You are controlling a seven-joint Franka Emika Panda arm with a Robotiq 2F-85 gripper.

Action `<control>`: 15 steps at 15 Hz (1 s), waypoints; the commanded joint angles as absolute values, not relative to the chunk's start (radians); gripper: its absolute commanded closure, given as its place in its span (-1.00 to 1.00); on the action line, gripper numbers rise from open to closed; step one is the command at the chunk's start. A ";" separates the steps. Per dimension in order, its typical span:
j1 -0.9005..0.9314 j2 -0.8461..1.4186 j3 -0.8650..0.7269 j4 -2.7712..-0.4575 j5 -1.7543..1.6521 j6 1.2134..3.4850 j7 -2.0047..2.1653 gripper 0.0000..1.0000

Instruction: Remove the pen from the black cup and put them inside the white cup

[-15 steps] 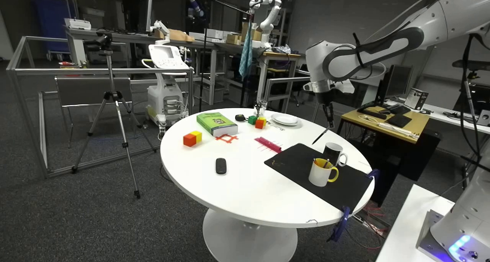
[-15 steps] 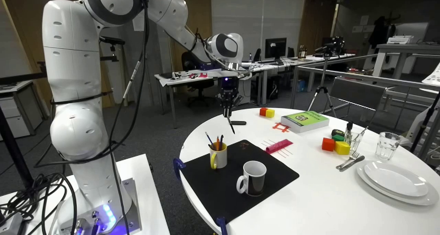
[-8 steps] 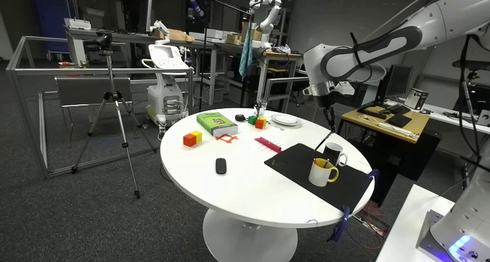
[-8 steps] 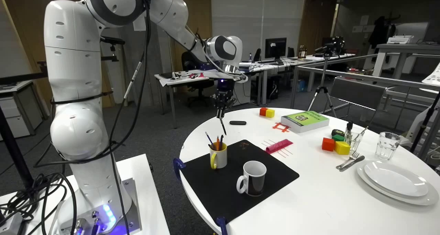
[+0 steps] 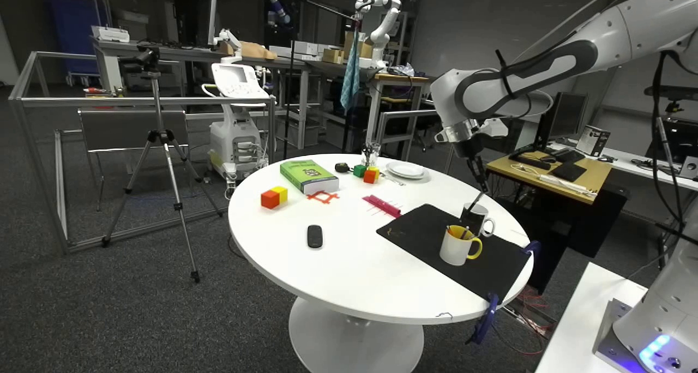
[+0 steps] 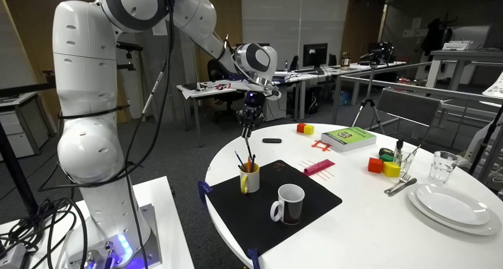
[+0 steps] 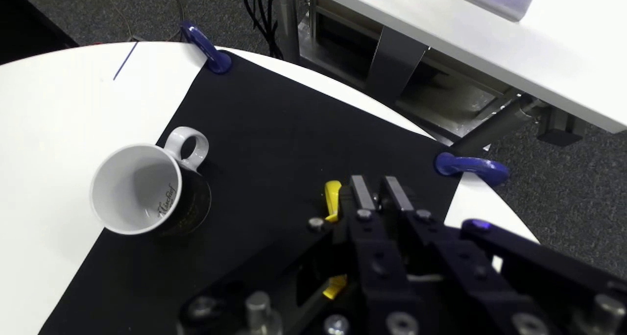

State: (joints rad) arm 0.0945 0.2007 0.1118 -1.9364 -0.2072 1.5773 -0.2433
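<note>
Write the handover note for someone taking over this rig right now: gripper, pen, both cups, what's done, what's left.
Gripper: shut on the dark pen, which hangs tip down at a tilt.
White cup: upright on the black mat, with pens and pencils standing in it.
Black cup: upright on the same mat, apart from the white one; the wrist view shows no pen inside.
Done: pen gripped and outside the black cup.
Left: lower it into the white cup, release, back off. The tip looks close above that cup; whether it is squarely over the rim, I cannot tell.
</note>
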 commanded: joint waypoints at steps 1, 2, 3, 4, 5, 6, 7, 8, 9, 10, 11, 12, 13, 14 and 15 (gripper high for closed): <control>0.096 0.234 0.107 -1.888 -0.202 1.527 -0.213 0.95; 0.094 0.243 0.104 -1.884 -0.200 1.529 -0.210 0.95; 0.092 0.253 0.102 -1.878 -0.199 1.529 -0.208 0.95; 0.091 0.264 0.100 -1.872 -0.198 1.529 -0.204 0.95; 0.089 0.275 0.098 -1.866 -0.195 1.526 -0.205 0.95; 0.088 0.285 0.096 -1.860 -0.194 1.528 -0.203 0.95; 0.087 0.299 0.094 -1.849 -0.191 1.527 -0.204 0.95; 0.086 0.309 0.093 -1.842 -0.188 1.523 -0.207 0.95; 0.085 0.320 0.092 -1.834 -0.185 1.521 -0.210 0.95; 0.084 0.330 0.091 -1.827 -0.182 1.520 -0.211 0.95; 0.082 0.341 0.090 -1.817 -0.179 1.519 -0.213 0.95; 0.080 0.350 0.089 -1.811 -0.175 1.525 -0.213 0.95; 0.078 0.361 0.088 -1.800 -0.169 1.522 -0.217 0.95; 0.077 0.373 0.087 -1.792 -0.163 1.529 -0.216 0.95; 0.075 0.384 0.085 -1.783 -0.156 1.525 -0.216 0.95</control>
